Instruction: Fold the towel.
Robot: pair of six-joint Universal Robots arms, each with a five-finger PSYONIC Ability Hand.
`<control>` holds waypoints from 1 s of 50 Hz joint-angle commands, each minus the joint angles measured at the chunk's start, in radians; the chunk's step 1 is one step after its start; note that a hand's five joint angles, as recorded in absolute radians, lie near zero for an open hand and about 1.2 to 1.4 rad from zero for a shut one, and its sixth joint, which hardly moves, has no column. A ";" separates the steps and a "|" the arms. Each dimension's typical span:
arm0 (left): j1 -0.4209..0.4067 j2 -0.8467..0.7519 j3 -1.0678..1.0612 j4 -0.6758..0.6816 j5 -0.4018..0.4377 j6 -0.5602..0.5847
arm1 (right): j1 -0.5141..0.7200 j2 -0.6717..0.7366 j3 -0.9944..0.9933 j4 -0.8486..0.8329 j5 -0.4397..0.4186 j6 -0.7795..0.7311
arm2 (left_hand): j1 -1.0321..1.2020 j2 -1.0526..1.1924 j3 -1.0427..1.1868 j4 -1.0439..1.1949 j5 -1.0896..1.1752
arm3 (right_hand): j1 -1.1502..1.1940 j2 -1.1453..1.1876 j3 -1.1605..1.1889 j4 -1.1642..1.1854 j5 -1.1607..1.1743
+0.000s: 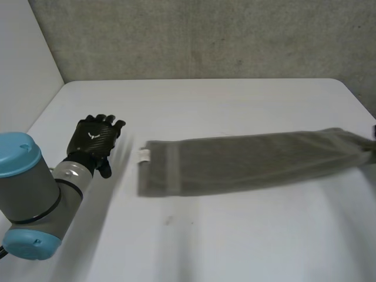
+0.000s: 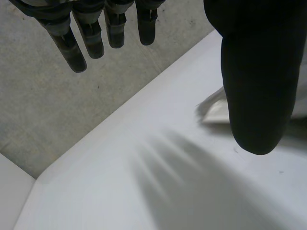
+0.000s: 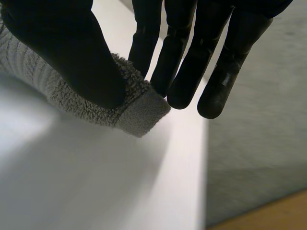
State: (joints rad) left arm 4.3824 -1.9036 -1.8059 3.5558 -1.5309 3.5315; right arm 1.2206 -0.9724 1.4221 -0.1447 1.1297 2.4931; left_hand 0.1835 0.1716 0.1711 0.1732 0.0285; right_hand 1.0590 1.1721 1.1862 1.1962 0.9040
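In the head view the towel is seen drawn out as a long, narrow grey strip across the white table, one end with a small white tag lying toward the left arm and the other end reaching the table's right side. The left hand is seen beside the tagged end, apart from it, with bare table between.

The grasp at the far end is shown in the right wrist view: a hemmed corner of the towel is pinched between the thumb and the fingers of the right hand, and that corner is held just above the table near its edge.

In the left wrist view the fingers of the left hand are held straight and spread, with nothing between them and the thumb. A pale bit of the towel's tagged end is seen on the table beside the thumb.
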 commanded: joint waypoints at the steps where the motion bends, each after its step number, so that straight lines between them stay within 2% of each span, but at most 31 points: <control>1: 0.002 0.009 -0.001 0.000 0.000 0.000 | -0.053 -0.045 -0.074 0.028 0.008 -0.074 | -0.002 0.010 0.010 0.008 -0.022 | 0.337 0.224 0.210 0.200 0.318; 5: 0.002 0.009 0.000 0.000 0.000 0.000 | -0.021 -0.071 -0.097 0.039 0.016 -0.069 | -0.002 0.010 0.010 0.008 -0.022 | 0.337 0.224 0.210 0.200 0.318; 7: 0.002 0.011 0.000 0.000 0.000 0.000 | 0.102 -0.117 -0.115 0.037 0.027 -0.068 | -0.002 0.010 0.010 0.008 -0.022 | 0.337 0.224 0.210 0.200 0.318; 8: 0.000 0.011 0.000 0.000 0.000 0.000 | 0.103 -0.117 -0.115 0.037 0.027 -0.068 | -0.002 0.010 0.010 0.008 -0.022 | 0.337 0.224 0.210 0.200 0.318; 9: 0.000 0.015 0.000 0.000 0.000 0.000 | 0.181 -0.129 -0.124 0.031 0.034 -0.068 | -0.002 0.010 0.010 0.008 -0.022 | 0.337 0.224 0.210 0.200 0.318; 10: 0.000 0.015 0.000 0.000 0.000 0.000 | 0.181 -0.129 -0.124 0.031 0.035 -0.068 | -0.002 0.010 0.010 0.008 -0.022 | 0.337 0.224 0.210 0.200 0.318; 12: -0.001 0.027 -0.001 0.000 -0.001 0.000 | 0.328 -0.138 -0.132 0.025 0.050 -0.068 | -0.002 0.010 0.010 0.008 -0.022 | 0.337 0.224 0.210 0.200 0.318; 13: -0.001 0.028 -0.001 0.000 -0.002 0.000 | 0.329 -0.138 -0.132 0.025 0.050 -0.068 | -0.002 0.010 0.010 0.008 -0.022 | 0.337 0.224 0.210 0.200 0.318; 15: -0.003 0.034 -0.001 0.000 0.000 -0.002 | 0.487 -0.135 -0.134 0.002 0.053 -0.068 | -0.002 0.010 0.010 0.008 -0.022 | 0.337 0.224 0.210 0.200 0.318; 16: -0.006 0.040 0.000 0.000 0.000 -0.003 | 0.488 -0.135 -0.134 0.002 0.053 -0.068 | -0.002 0.010 0.010 0.008 -0.022 | 0.337 0.224 0.210 0.200 0.318; 17: -0.012 0.046 0.000 0.000 -0.001 -0.006 | 0.573 -0.125 -0.134 -0.018 0.053 -0.068 | -0.002 0.010 0.010 0.008 -0.022 | 0.337 0.224 0.210 0.200 0.318; 18: -0.012 0.046 0.000 0.000 -0.002 -0.006 | 0.574 -0.124 -0.134 -0.018 0.053 -0.068 | -0.002 0.010 0.010 0.008 -0.022 | 0.337 0.224 0.210 0.200 0.318; 20: -0.018 0.054 0.002 0.002 -0.002 -0.016 | 0.725 -0.080 -0.124 -0.062 0.047 -0.066 | -0.002 0.010 0.010 0.008 -0.022 | 0.337 0.224 0.210 0.200 0.318; 21: -0.018 0.054 0.002 0.002 -0.002 -0.016 | 0.726 -0.080 -0.124 -0.062 0.047 -0.066 | -0.002 0.010 0.010 0.008 -0.022 | 0.337 0.224 0.210 0.200 0.318; 23: -0.021 0.057 0.005 0.002 -0.002 -0.025 | 0.850 -0.002 -0.124 -0.079 0.042 -0.069 | -0.002 0.010 0.010 0.008 -0.022 | 0.337 0.224 0.210 0.200 0.318; 24: -0.021 0.057 0.005 0.002 -0.002 -0.025 | 0.850 -0.002 -0.124 -0.079 0.042 -0.069 | -0.002 0.010 0.010 0.008 -0.022 | 0.337 0.224 0.210 0.200 0.318; 26: -0.023 0.057 0.007 0.002 -0.002 -0.031 | 0.949 0.068 -0.114 -0.079 0.035 -0.071 | 0.001 0.013 0.013 0.011 -0.019 | 0.337 0.224 0.210 0.200 0.318; 28: -0.035 0.057 0.014 0.002 -0.002 -0.040 | 0.985 0.098 -0.112 -0.079 0.038 -0.071 | 0.001 0.013 0.013 0.011 -0.019 | 0.337 0.224 0.210 0.200 0.318; 33: -0.055 0.055 0.029 0.008 0.003 -0.048 | 1.019 0.139 -0.098 -0.076 0.047 -0.071 | 0.015 0.027 0.028 0.026 -0.004 | 0.337 0.224 0.210 0.200 0.318; 34: -0.063 0.051 0.043 0.009 0.003 -0.052 | 1.019 0.133 -0.095 -0.073 0.056 -0.069 | 0.015 0.027 0.028 0.026 -0.004 | 0.109 -0.004 -0.018 -0.029 0.089; 35: -0.063 0.051 0.043 0.009 0.003 -0.052 | 1.019 0.133 -0.095 -0.073 0.056 -0.069 | 0.015 0.027 0.028 0.026 -0.004 | 0.106 -0.007 -0.021 -0.031 0.087; 36: -0.070 0.041 0.062 0.011 0.002 -0.057 | 1.017 0.118 -0.086 -0.070 0.061 -0.066 | 0.030 0.042 0.042 0.040 0.010 | -0.367 -0.480 -0.495 -0.505 -0.387; 37: -0.070 0.041 0.062 0.011 0.002 -0.057 | 1.017 0.118 -0.086 -0.070 0.061 -0.066 | 0.030 0.042 0.042 0.040 0.010 | -0.372 -0.485 -0.499 -0.509 -0.392; 38: -0.082 0.034 0.086 0.011 -0.003 -0.068 | 1.016 0.089 -0.075 -0.059 0.064 -0.059 | 0.036 0.048 0.048 0.046 0.016 | -0.885 -0.998 -1.012 -1.022 -0.904; 40: -0.101 0.018 0.118 0.002 -0.005 -0.091 | 0.996 0.049 -0.065 -0.046 0.068 -0.033 | 0.033 0.045 0.045 0.043 0.013 | -0.885 -0.998 -1.012 -1.022 -0.904; 42: -0.148 -0.031 0.193 -0.011 -0.009 -0.161 | 0.886 -0.032 -0.026 -0.012 0.077 0.086 | 0.033 0.045 0.045 0.043 0.013 | -0.885 -0.998 -1.012 -1.022 -0.904; 43: -0.149 -0.031 0.194 -0.011 -0.009 -0.161 | 0.886 -0.032 -0.026 -0.012 0.078 0.087 | 0.033 0.045 0.045 0.043 0.013 | -0.885 -0.998 -1.012 -1.022 -0.904; 45: -0.182 -0.083 0.275 -0.041 -0.014 -0.233 | 0.782 -0.103 0.029 0.011 0.068 0.234 | 0.033 0.045 0.045 0.043 0.013 | -0.885 -0.998 -1.012 -1.022 -0.904; 48: -0.202 -0.115 0.315 -0.061 -0.014 -0.260 | 0.738 -0.132 0.057 0.017 0.065 0.293 | 0.033 0.045 0.045 0.043 0.013 | -0.885 -0.998 -1.012 -1.022 -0.904; 50: -0.253 -0.178 0.376 -0.087 -0.015 -0.290 | 0.656 -0.167 0.125 0.025 0.053 0.352 | 0.030 0.042 0.042 0.040 0.010 | -0.885 -0.998 -1.012 -1.022 -0.904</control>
State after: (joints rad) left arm 4.2146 -1.9670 -1.5635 3.5237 -1.5419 3.3317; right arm 2.0469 -1.0438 1.4348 -0.1447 1.2000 2.6701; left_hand 0.1867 0.1838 0.1829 0.1824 0.0285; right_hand 0.2478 0.2391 0.2158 0.2355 0.0763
